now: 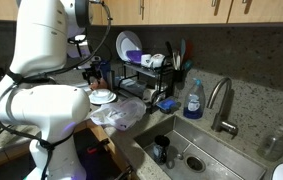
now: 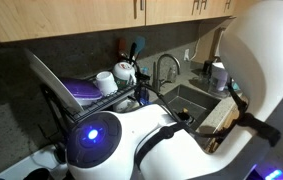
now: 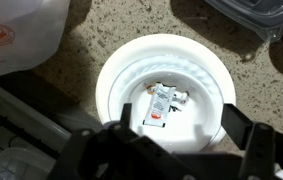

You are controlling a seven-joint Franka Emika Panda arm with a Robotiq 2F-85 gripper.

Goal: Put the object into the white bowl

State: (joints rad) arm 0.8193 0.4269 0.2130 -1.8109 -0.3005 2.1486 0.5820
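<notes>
object, maybe a packet, inside white bowl, clear only in wrist view; claw released

Pale wooden cupboards hang above a dark speckled stone wall. Below, a stainless steel sink with a curved chrome tap sits in the speckled beige stone table.

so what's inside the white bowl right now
In the wrist view, the white bowl holds a small white packet with red print, lying on its floor. The end effector covers the bowl's near rim, so anything there cannot be seen.
</notes>
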